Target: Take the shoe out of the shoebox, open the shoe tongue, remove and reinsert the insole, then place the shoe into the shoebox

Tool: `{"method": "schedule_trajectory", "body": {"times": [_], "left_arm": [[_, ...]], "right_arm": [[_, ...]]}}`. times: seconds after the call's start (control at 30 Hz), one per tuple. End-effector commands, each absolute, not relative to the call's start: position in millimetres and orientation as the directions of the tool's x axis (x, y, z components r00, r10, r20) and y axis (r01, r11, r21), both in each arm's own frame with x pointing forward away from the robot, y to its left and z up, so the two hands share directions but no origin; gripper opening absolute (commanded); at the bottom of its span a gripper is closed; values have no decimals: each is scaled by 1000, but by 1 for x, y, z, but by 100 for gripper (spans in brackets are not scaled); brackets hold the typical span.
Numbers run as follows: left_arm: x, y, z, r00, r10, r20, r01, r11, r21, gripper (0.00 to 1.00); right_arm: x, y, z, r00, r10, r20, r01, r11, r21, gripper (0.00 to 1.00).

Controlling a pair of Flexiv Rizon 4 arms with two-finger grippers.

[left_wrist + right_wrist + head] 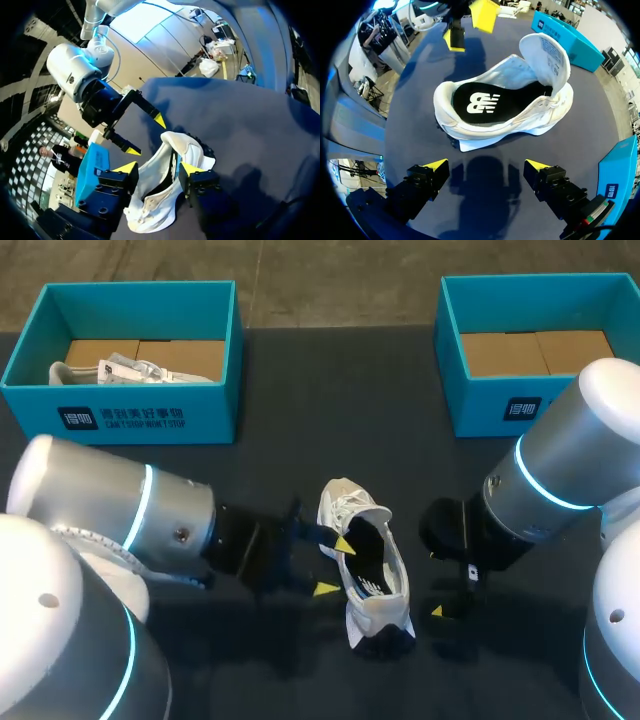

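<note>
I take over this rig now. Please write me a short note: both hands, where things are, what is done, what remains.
Left hand: open, empty, beside the shoe.
Right hand: open, empty, shoe ahead of it, apart.
Shoe: on the table between both hands, out of its box, tongue folded open, insole inside.
Remains: insole out and back, if not done (cannot tell); then shoe into the empty shoebox.

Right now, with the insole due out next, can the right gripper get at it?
Probably yes. The tongue is folded back, the insole lies exposed in the shoe, and only table lies between it and the open right gripper. The left gripper sits on the shoe's far side.
</note>
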State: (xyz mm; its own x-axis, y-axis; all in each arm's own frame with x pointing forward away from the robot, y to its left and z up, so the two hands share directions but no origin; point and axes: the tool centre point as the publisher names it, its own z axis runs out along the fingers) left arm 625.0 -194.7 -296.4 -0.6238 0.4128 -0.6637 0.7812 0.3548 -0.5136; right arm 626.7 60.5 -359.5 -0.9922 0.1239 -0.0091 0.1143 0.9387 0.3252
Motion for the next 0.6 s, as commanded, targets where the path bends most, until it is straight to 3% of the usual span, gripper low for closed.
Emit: {"method": "schedule_trajectory", "body": {"times": [0.03, 0.07, 0.47, 0.6], "left_arm": [[625, -180, -272, -602, 519, -606, 798, 361, -484, 34], [624, -179, -271, -594, 538, -598, 803, 355, -479, 0], [628, -174, -253, -522, 730, -440, 834, 330, -442, 0], [626, -173, -255, -489, 791, -367, 842, 318, -436, 0]], "right_arm": [[626, 62, -361, -992, 127, -12, 116, 939, 323, 100], [626, 62, -361, -992, 127, -12, 116, 939, 323, 100], [650, -27, -325, -996, 93, -7, 87, 946, 314, 100], [652, -45, -322, -997, -38, -63, -58, 931, 359, 100]]}}
